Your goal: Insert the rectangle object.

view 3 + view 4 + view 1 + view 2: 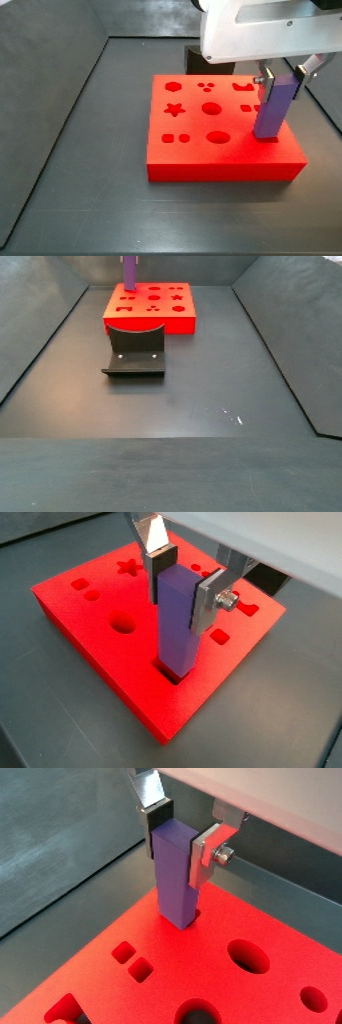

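Holder: a dark grey curved holder (135,352) is seen nearest in a side view, just in front of the board, touching nothing else
Board: a red board (187,160) with shaped holes (star, circles, small squares) lies flat on the floor
Bar: the purple-blue bar (177,620) is stood upright at the board's corner, its lower end just above a rectangular hole (171,672); in a wrist view the foot is seen still above the red top face
Gripper: the gripper (185,582) is placed over the board, its silver fingers (210,600) pinched on the bar's upper part
Progress: judged well along; the bar is not yet entered and all of its length is left above the board, so pushing down and letting go appear to be left
Floor: a dark, matt floor (201,396) is shown, bare apart from the board and holder
Room: dark panel walls (287,326) are set around the floor on each side
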Tool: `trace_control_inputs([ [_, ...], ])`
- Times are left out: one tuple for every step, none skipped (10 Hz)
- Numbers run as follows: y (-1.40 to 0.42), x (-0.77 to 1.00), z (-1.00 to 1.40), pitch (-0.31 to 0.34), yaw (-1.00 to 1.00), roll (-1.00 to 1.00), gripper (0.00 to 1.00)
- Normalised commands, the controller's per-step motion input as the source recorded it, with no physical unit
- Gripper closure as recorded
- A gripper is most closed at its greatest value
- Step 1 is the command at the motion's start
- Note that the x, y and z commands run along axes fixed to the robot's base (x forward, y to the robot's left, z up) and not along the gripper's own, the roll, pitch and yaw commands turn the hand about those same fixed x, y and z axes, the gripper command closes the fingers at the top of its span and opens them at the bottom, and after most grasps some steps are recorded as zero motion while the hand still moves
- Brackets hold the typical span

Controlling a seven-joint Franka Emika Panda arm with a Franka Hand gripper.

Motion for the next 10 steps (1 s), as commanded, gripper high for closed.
trace_control_inputs([
  [-0.20, 0.03, 0.00, -0.006, 0.07, 0.03, 1.00],
  [-0.26, 0.00, 0.00, 0.000, 0.01, 0.10, 1.00],
  [-0.41, 0.00, 0.00, 0.000, 0.02, 0.18, 1.00],
  [-0.07, 0.10, -0.14, 0.000, 0.01, 0.06, 1.00],
  [0.16, 0.23, -0.20, -0.011, 0.08, 0.00, 1.00],
  [0.30, 0.29, -0.18, -0.016, 0.13, 0.00, 1.00],
  [0.34, 0.26, -0.13, -0.034, 0.14, 0.00, 1.00],
  [0.08, 0.14, -0.17, -0.010, 0.05, 0.00, 1.00],
  [-0.01, 0.00, -0.04, 0.000, 0.00, 0.00, 1.00],
  [0.00, 0.03, -0.05, 0.000, 0.00, 0.00, 1.00],
])
